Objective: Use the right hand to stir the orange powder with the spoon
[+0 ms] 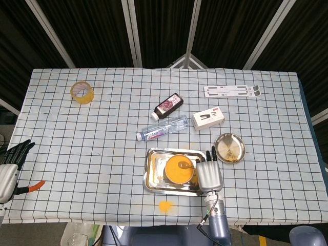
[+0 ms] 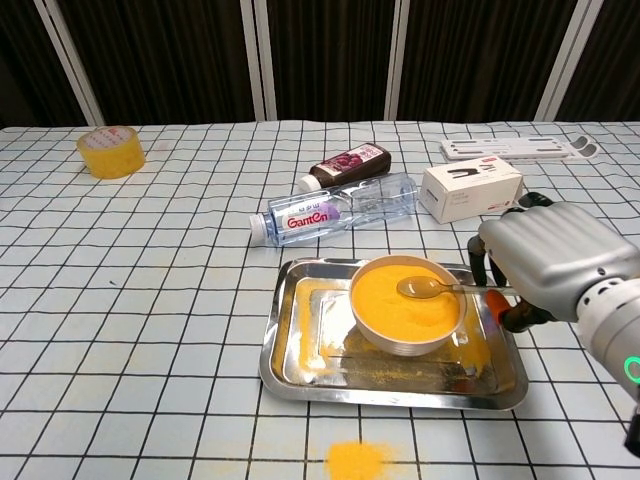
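At the far left edge of the desk (image 1: pixel 102 169), the left hand (image 1: pixel 9 169) rests by the checked cloth with its dark fingers (image 1: pixel 18 149) stretched out and apart, holding nothing; its thumb is orange-tipped. Further back on the left stands a roll of yellow tape (image 2: pixel 111 151). Toward the middle, a dark bottle (image 2: pixel 347 164) with a purple label lies on its side, and just in front of it a clear water bottle (image 2: pixel 335 211) also lies on its side, its white cap pointing left. Nearer the front edge, a small patch of spilled orange powder (image 2: pixel 356 459) marks the cloth.

Right of centre sits a steel tray (image 2: pixel 300 345), dusted with orange along its floor, and in it stands a white bowl (image 2: pixel 404 337) filled with the orange powder (image 2: pixel 400 303). The spoon (image 2: pixel 428 288) lies across the bowl's right rim, its bowl-end just at the powder's surface and its handle running right into the right hand (image 2: pixel 548 263). That hand grips the handle, its fingers (image 2: pixel 493 262) curled in around it over the tray's right edge.

Behind the hand a white box (image 2: pixel 470 188) with a dark picture stands on the cloth, and further back lies a long white flat stand (image 2: pixel 515 150). To the right of the tray, in the head view, a small round metal dish (image 1: pixel 229 148) sits on the cloth.
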Robot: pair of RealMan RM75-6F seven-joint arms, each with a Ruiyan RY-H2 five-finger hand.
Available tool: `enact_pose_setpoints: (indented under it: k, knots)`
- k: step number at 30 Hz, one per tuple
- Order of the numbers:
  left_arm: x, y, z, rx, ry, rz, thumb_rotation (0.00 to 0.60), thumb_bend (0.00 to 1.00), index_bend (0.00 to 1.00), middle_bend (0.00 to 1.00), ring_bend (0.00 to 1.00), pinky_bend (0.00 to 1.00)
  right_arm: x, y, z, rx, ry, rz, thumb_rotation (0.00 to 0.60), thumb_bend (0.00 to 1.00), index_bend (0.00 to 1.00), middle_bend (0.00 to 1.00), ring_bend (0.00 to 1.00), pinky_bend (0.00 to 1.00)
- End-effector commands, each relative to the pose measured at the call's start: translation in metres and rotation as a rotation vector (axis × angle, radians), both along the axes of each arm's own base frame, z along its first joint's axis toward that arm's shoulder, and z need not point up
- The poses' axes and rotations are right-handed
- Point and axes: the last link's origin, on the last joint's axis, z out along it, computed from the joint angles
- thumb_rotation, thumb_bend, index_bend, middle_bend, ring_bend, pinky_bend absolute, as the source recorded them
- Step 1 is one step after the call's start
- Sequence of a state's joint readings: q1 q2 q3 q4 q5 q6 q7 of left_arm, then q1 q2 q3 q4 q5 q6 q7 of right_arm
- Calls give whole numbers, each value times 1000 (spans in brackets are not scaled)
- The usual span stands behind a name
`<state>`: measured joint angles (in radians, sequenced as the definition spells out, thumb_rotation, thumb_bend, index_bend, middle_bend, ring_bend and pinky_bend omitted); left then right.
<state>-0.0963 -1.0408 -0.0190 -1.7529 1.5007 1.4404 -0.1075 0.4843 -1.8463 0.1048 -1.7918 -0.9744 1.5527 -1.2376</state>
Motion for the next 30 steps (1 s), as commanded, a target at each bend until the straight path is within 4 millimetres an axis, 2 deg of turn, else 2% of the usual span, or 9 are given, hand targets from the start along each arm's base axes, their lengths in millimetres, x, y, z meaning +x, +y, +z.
enact_pose_setpoints:
  k: [1, 12, 19, 30]
  knots:
    - [0, 0, 0, -1, 0, 0, 600, 0, 0, 0, 0, 0, 0, 0, 0, 1, 0, 2, 600, 560, 478, 464, 177, 0]
    - [0, 0, 0, -1, -1, 1, 600, 0, 0, 0, 0, 0, 0, 1, -1, 4, -2, 9, 600, 559, 477, 464, 177, 0]
    - [0, 0, 0, -2, -2, 3, 600, 0, 0, 0, 0, 0, 0, 1, 0, 1, -13, 13, 600, 560, 408, 464, 176, 0]
    - [0, 0, 0, -2, -2, 4, 600, 0, 0, 0, 0, 0, 0, 3, 1, 4, -8, 20, 600, 560, 406, 464, 174, 0]
